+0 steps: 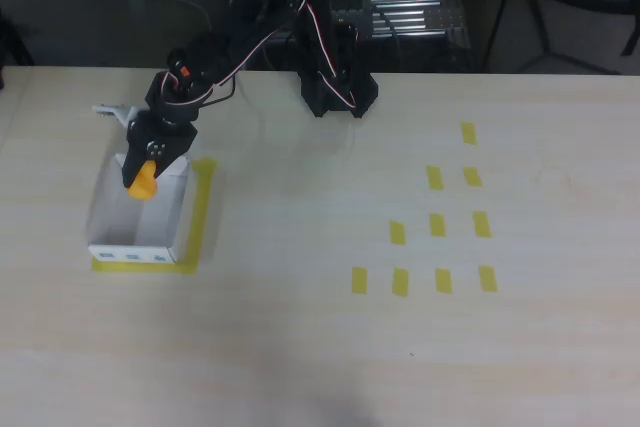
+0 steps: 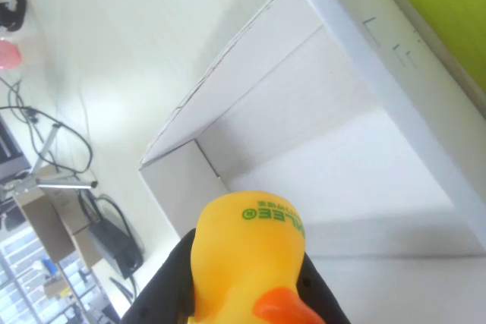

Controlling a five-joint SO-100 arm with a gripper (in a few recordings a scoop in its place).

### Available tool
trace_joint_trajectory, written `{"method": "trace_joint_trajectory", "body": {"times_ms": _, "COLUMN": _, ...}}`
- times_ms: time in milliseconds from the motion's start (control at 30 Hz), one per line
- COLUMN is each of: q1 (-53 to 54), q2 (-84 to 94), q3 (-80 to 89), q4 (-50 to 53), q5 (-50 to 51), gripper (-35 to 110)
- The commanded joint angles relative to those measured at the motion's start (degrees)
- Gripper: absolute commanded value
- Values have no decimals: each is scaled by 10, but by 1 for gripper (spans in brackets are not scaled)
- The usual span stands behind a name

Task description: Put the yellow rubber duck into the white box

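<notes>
The yellow rubber duck (image 1: 142,181) hangs over the open top of the white box (image 1: 108,217), held between the black fingers of my gripper (image 1: 147,169). The box sits at the table's left on a yellow tape outline, with small blue marks on its near outer side. In the wrist view the duck (image 2: 247,256) fills the bottom centre, its green-printed base facing up and its orange beak low, with the dark fingers (image 2: 163,294) pressed on both sides. Behind it lies the white box's inner floor and its walls (image 2: 395,81).
The arm's black base (image 1: 335,87) stands at the table's back edge. Several short yellow tape strips (image 1: 437,225) are stuck on the table to the right. A yellow tape frame (image 1: 204,209) borders the box.
</notes>
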Motion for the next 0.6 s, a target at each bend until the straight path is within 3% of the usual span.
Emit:
{"method": "trace_joint_trajectory", "body": {"times_ms": 0, "q1": 6, "q2": 2, "q3": -75, "q4": -14, "q5": -12, "gripper": 12}}
{"method": "trace_joint_trajectory", "body": {"times_ms": 567, "q1": 7, "q2": -5, "q3": -79, "q4": -14, "q5": -5, "gripper": 27}}
